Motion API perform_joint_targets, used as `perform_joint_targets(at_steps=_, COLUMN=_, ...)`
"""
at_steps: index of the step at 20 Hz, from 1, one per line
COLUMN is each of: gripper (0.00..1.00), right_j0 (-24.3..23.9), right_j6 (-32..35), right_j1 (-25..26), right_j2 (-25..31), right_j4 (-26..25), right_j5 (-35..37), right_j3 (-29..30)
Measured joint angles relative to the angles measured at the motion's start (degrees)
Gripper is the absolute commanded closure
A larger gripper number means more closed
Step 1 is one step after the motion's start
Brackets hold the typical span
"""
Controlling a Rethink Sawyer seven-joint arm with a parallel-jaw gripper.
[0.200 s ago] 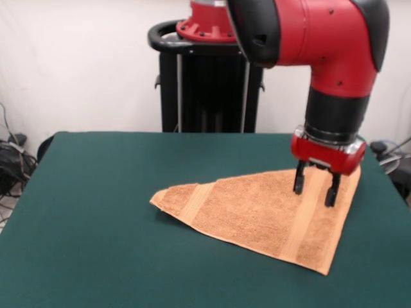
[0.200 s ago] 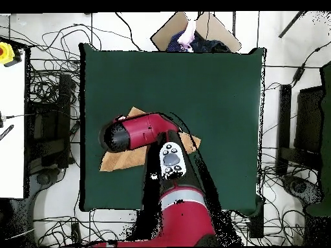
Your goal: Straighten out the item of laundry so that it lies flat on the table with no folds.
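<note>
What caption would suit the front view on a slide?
A red robot arm's open gripper hovers over a peach towel folded into a triangle on a green table.

Glossy red arm [image 1: 321, 38] with black joint covers, black wrist band, red gripper [image 1: 315, 185] with black fingers [image 1: 298, 178]

You find no readable text, labels, brands or numbers anywhere: none on arm [image 1: 321, 38], none on towel [image 1: 257, 215], none on table [image 1: 96, 212].
</note>
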Motion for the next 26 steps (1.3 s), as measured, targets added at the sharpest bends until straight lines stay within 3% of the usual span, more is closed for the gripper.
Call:
perform_joint_targets(at_steps=8, gripper=0.0, right_j0=0.36, right_j6=0.0, right_j1=2.42, right_j2=-1.79, right_j4=0.25, right_j5=-0.81, right_j3=-1.39)
perform_joint_targets(at_steps=17, gripper=0.0, right_j0=3.02, right_j6=0.0, right_j1=8.28, right_j2=-4.22, right_j4=0.61, right_j5=-7.17, right_j3=-3.43)
perform_joint_targets(at_steps=26, gripper=0.0, right_j0=5.44, right_j6=0.0, right_j1=11.23, right_j2=-6.48, right_j4=3.45, right_j5=-10.12, right_j3=-4.1)
